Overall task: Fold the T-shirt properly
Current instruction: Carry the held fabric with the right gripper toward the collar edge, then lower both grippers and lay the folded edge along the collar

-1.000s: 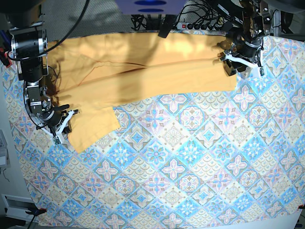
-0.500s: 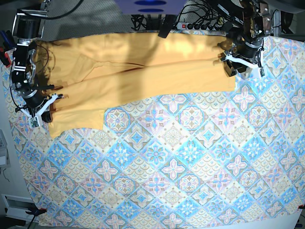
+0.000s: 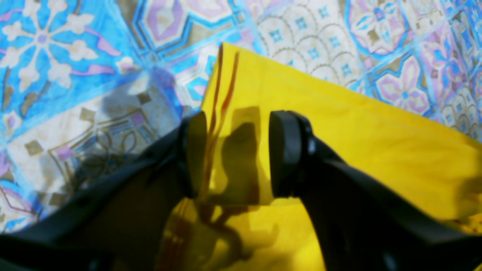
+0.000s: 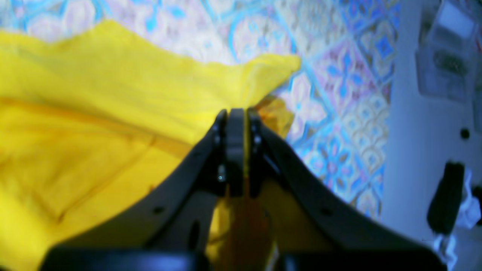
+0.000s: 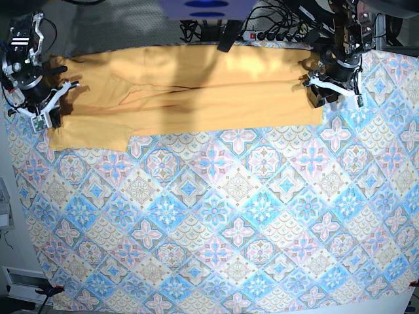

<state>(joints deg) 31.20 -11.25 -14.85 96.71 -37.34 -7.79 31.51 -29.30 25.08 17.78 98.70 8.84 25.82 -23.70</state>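
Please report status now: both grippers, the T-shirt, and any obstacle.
Right gripper shut on T-shirt edge. Left gripper open, pads straddling shirt corner. Shirt stretched flat along far side of tablecloth. No obstacle seen.

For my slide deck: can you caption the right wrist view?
Right tool shut on a pinched edge of the yellow T-shirt above the patterned tablecloth.

Right tool (image 5: 40, 108) and pinched T-shirt (image 5: 196, 91) sleeve now farther back, sleeve drawn straighter
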